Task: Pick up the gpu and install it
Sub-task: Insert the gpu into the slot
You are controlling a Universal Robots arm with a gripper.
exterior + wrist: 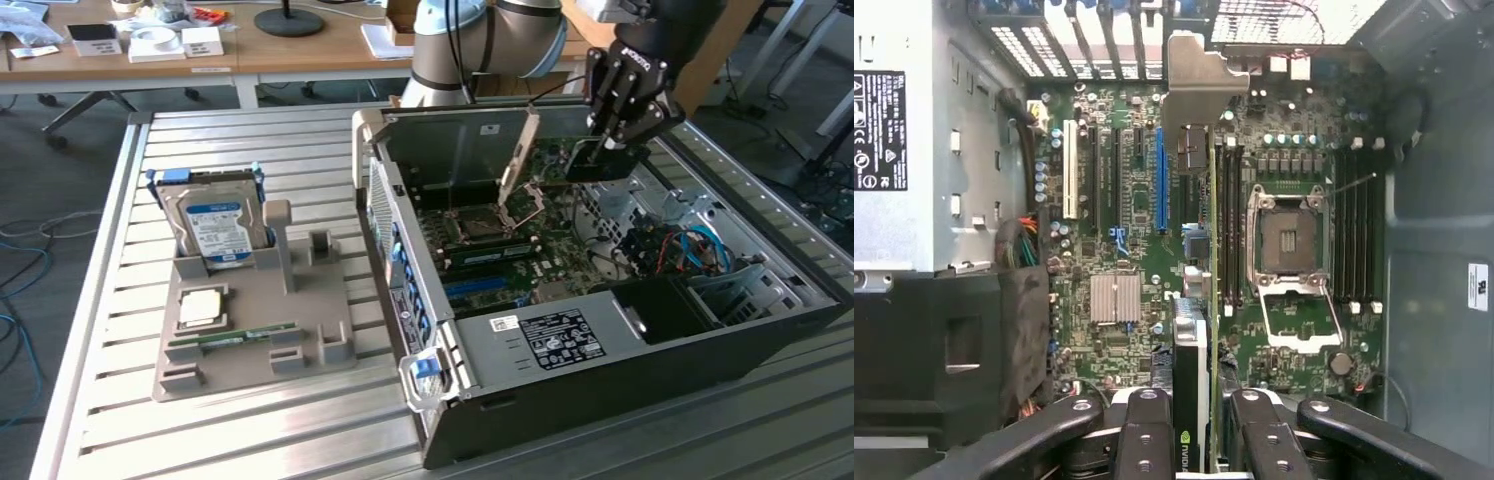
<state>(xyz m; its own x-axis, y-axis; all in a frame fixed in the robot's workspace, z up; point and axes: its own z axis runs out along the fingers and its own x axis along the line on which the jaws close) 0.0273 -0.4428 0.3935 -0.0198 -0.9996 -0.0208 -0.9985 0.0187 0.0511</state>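
My gripper [617, 135] hangs over the open computer case [627, 385], above the motherboard [514, 255], and is shut on the gpu [597, 160], a dark flat card gripped by its upper part. In the wrist view the gpu [1192, 380] is seen edge-on between the two black fingers [1146, 425] of the gripper [1194, 430]. Its silver end bracket [1194, 85] points toward the case's rear slot openings. The card hovers above the board, roughly in line with the blue expansion slot [1161, 180] and beside the memory slots; I cannot tell whether it touches the board.
A grey fixture tray [254, 365] on the slatted table holds a blue-labelled hard drive [220, 228], a green RAM stick [234, 337] and a processor [200, 307]. Inside the case are the open CPU socket [1289, 240], a heatsink [1115, 297], cables [687, 250] and the power supply [894, 130].
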